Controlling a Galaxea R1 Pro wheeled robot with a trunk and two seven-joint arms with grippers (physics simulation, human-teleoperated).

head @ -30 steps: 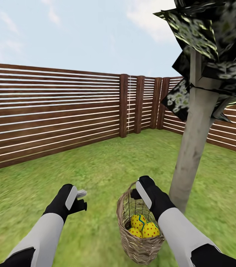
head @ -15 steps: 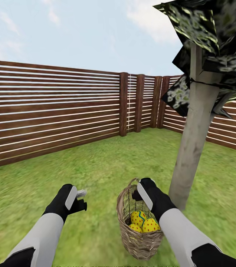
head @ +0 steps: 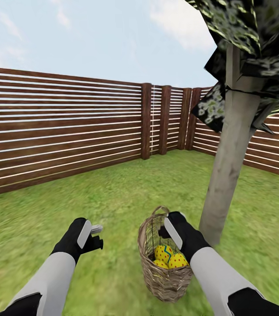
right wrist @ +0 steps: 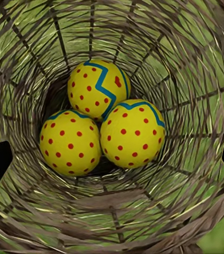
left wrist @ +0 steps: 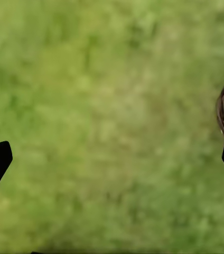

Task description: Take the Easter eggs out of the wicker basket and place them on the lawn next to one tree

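The wicker basket [head: 163, 259] stands on the lawn [head: 113, 197] just beside the tree [head: 225, 184]. It sits that close because the eggs must end up next to one tree, so each egg will only need a short trip.

All three Easter eggs [right wrist: 99, 124] lie at the bottom of the basket, bunched together and touching. The round basket walls push them into one little pile. None is out yet, so the job looks like it is just starting.

The right end effector [head: 169, 227] hangs at the basket's rim, on the side nearest the tree, and points down into the basket. In the right wrist view its dark tips sit far apart with nothing between them, so it is wide and empty. I think it is held like this to go down and pick up an egg.

The left end effector [head: 94, 235] waits above the grass on the side of the basket away from the tree. It is wide and holds nothing, out of the way.
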